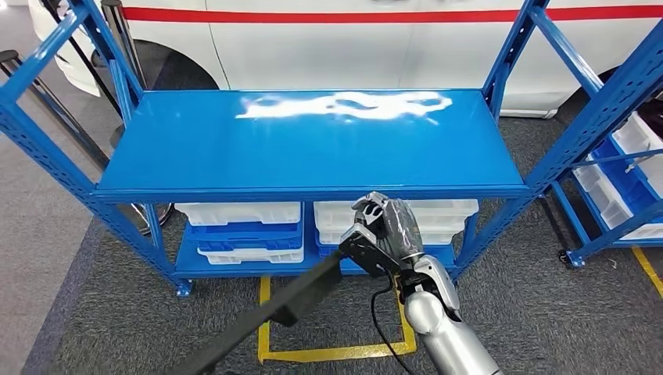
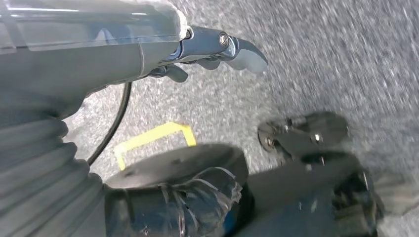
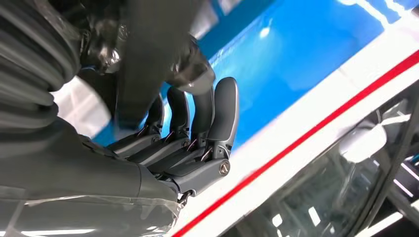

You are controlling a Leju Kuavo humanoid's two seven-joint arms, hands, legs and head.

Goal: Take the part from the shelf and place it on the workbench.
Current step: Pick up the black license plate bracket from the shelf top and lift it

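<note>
One right robot hand [image 1: 385,234] grips the long black part [image 1: 266,316] before the blue shelf [image 1: 313,148]

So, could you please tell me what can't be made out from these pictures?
- Long black part in the right hand: its far end is cut off by the head view's bottom edge.
- White bins: contents hidden by the blue shelf.

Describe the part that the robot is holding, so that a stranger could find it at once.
Start at the blue shelf before the white car. Below its front edge, the right hand grips a long black part. No other thing here is a dark bar in a robot hand.
</note>
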